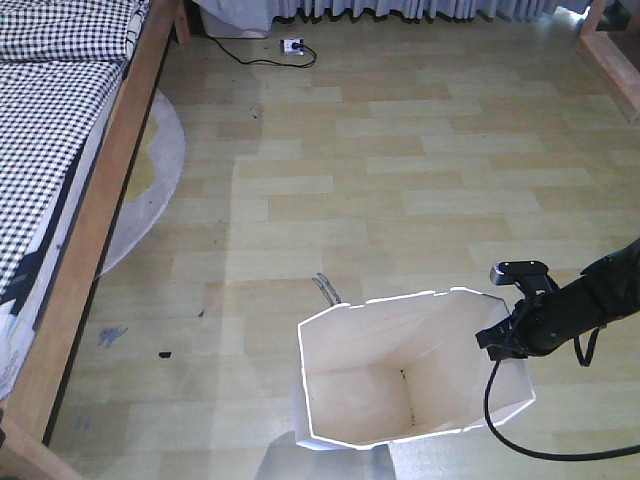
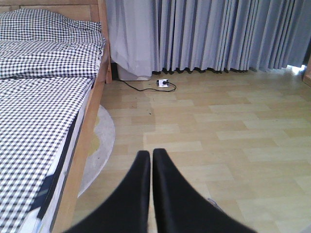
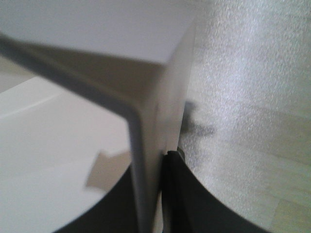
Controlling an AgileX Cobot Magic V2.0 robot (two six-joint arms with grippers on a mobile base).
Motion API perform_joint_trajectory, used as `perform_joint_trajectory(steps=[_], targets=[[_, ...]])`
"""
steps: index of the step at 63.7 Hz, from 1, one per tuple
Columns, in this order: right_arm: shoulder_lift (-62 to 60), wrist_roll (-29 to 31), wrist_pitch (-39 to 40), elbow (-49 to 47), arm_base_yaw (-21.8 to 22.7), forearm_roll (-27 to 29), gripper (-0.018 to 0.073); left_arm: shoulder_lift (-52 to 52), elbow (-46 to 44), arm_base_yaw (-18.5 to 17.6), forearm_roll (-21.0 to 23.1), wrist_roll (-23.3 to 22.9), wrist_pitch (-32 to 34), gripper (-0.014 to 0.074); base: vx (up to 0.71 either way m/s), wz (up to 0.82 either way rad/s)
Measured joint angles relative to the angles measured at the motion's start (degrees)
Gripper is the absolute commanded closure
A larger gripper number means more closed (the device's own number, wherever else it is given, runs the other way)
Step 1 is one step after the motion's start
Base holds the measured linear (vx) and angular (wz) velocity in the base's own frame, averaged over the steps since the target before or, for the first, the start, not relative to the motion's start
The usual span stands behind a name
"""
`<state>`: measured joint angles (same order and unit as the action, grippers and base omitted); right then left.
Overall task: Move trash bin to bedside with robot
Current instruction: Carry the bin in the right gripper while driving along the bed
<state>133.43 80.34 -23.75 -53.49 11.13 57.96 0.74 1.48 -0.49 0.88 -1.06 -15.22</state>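
right pincer (image 3: pixel 162 160) clamped on trash bin (image 1: pixel 352 345) rim wall, finger each side; bin upright, mouth up, long axis vertical. my left pincer (image 2: pixel 151 153) closed, empty.

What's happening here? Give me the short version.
The right gripper is clamped on the rim of the white trash bin, which stands upright on the floor. The bed is off to the left, apart from the bin, so the move isn't finished. The left gripper is shut and empty.
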Motion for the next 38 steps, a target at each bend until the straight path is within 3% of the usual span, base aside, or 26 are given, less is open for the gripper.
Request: perform_joint_trajectory(steps=[38], targets=[[0.00,0.00,0.02,0.00,0.00,0.00,0.0566,0.00,0.00,0.00,0.00,0.00,0.00,0.0602,0.29,0.00]])
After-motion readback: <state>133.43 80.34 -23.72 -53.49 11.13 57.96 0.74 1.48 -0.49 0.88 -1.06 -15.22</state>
